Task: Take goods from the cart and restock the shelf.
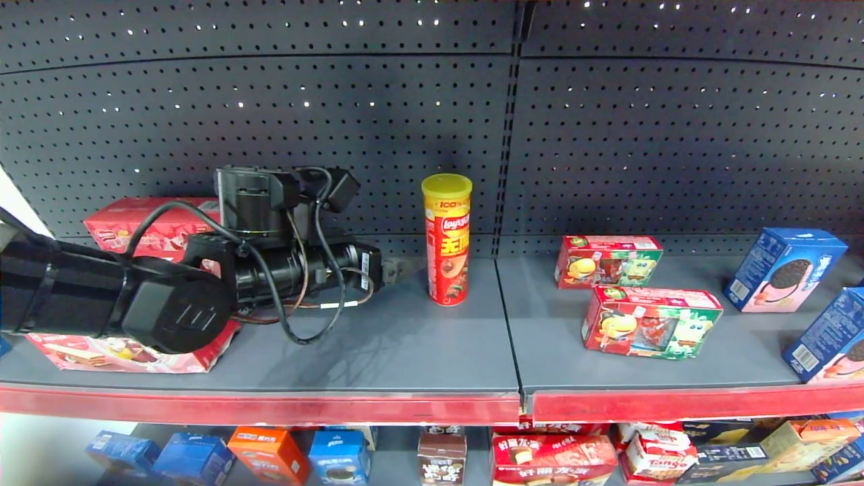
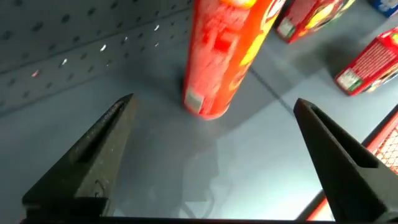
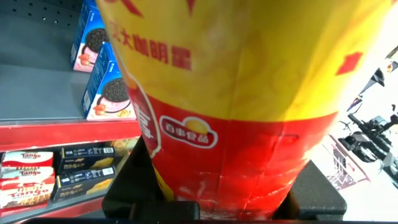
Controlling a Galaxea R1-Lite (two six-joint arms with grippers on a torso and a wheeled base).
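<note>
A chip can [image 1: 446, 239], red with a yellow lid, stands upright near the back of the grey shelf [image 1: 378, 351]. My left gripper [image 1: 395, 270] lies low over the shelf just left of the can. In the left wrist view the left gripper [image 2: 214, 102] is open, its fingers [image 2: 102, 149] wide apart. The can [image 2: 224, 56] stands a short way beyond the tips, untouched. My right gripper [image 3: 224, 183] is shut on a large yellow and red snack package [image 3: 242, 93], off to the side of the shelf.
Red boxes [image 1: 155, 226] sit under and behind my left arm. Two green and red boxes [image 1: 648, 320] and blue cookie boxes [image 1: 783, 270] lie to the right. The shelf has a red front lip [image 1: 270, 407] and a pegboard back. A lower shelf holds several boxes [image 1: 270, 452].
</note>
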